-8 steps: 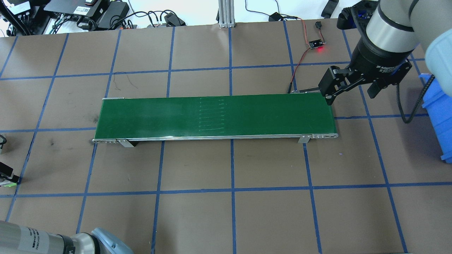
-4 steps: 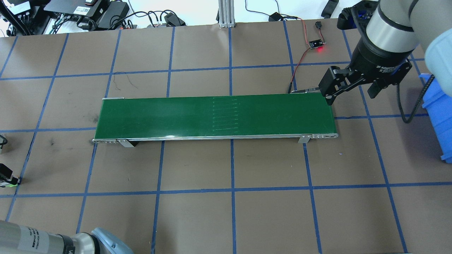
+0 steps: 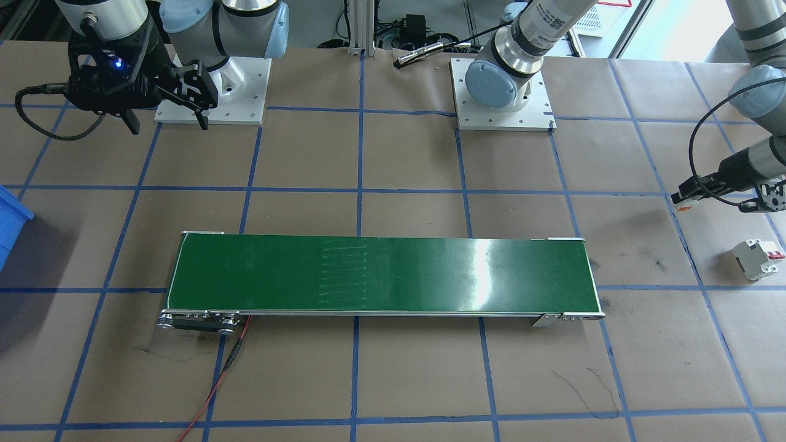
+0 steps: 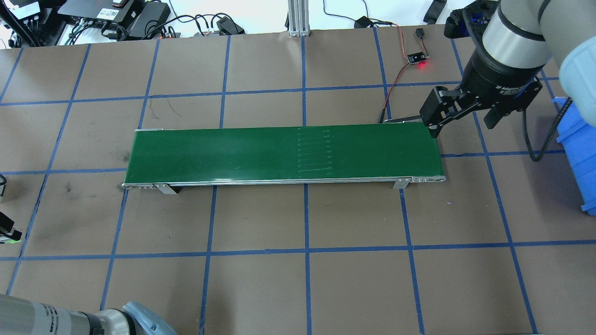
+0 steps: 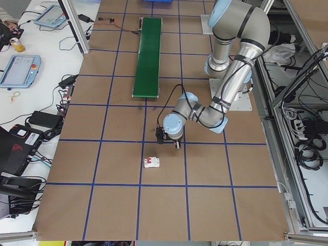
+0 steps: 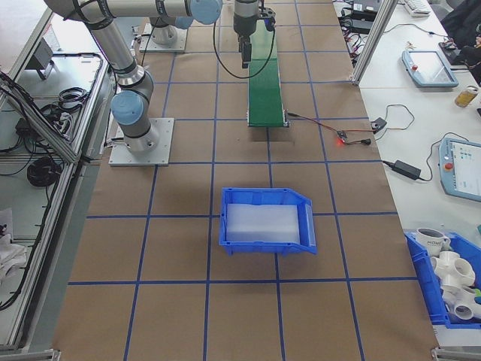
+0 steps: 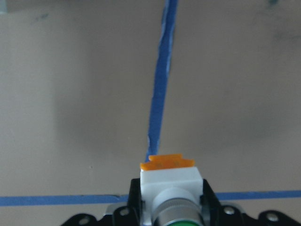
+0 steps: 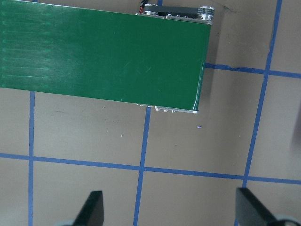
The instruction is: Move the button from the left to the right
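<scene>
the left gripper (image 7: pixel 165 221) has its jaws clamped on the button (image 7: pixel 171 186), pinching the white body from both sides so the orange bit at the base pokes forward and the round green-capped end sits back between the fingers; held that way the part looks secure and clear of the paper, which seems the point, since it has to be carried off rather than slid. from the camera across the table that same gripper (image 3: pixel 770 197) hangs low at the right end of the table, well apart from the conveyor belt (image 3: pixel 381 275), with the white circuit breaker (image 3: pixel 759 258) lying just beside it on the brown paper, untouched and presumably not wanted for this job. the belt runs lengthways between the two arms, so i'd guess it is there to ferry the button across, and nothing rides on it yet. the right gripper (image 4: pixel 461 118) waits with its fingers spread wide and empty, hovering near the belt's far end, its wrist view looking down on that end and the blue tape grid; a blue bin (image 6: pixel 268 219) sits further out on that side, a likely drop spot
</scene>
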You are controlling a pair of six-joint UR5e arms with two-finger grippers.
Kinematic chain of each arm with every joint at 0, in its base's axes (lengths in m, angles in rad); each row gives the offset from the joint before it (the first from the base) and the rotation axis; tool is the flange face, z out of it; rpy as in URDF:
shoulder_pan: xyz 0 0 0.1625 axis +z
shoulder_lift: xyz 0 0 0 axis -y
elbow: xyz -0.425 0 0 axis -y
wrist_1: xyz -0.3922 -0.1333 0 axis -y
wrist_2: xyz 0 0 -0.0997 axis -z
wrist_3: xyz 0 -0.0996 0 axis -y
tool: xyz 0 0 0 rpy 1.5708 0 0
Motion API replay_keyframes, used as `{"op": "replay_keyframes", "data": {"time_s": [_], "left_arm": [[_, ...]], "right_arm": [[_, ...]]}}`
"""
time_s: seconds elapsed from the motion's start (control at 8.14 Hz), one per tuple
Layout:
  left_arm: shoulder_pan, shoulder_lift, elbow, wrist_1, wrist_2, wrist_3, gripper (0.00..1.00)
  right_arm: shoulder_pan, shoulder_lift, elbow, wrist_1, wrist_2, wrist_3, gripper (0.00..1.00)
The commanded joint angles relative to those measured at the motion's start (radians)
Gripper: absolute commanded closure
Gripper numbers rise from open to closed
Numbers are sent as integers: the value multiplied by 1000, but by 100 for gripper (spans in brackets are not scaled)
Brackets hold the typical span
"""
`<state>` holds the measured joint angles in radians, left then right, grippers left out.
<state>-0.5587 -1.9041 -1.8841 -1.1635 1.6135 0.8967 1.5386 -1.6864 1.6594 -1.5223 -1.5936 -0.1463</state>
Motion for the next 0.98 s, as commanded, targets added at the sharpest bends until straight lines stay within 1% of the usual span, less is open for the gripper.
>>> {"op": "replay_keyframes", "data": {"time_s": [0.0,0.12,0.25,0.49,0.61,0.74,0.86], "left_arm": [[-119,147,60,-128,-6,-106,94],[-204,177,89,-200,-6,-246,94],[-284,183,112,-218,-4,-359,94],[-462,191,126,-229,-7,-609,94],[-515,191,125,-229,-45,-762,94],[-547,188,125,-229,-138,-983,94],[-582,188,125,-228,-171,-1182,94]], "right_arm": [[0,1,0,-1,-2,1,0],[0,1,2,-1,-2,1,0],[0,1,2,-1,-2,1,0],[0,1,2,1,1,1,0],[0,1,2,1,1,1,0],[0,1,2,1,1,1,0],[2,-1,2,1,3,2,0]]}}
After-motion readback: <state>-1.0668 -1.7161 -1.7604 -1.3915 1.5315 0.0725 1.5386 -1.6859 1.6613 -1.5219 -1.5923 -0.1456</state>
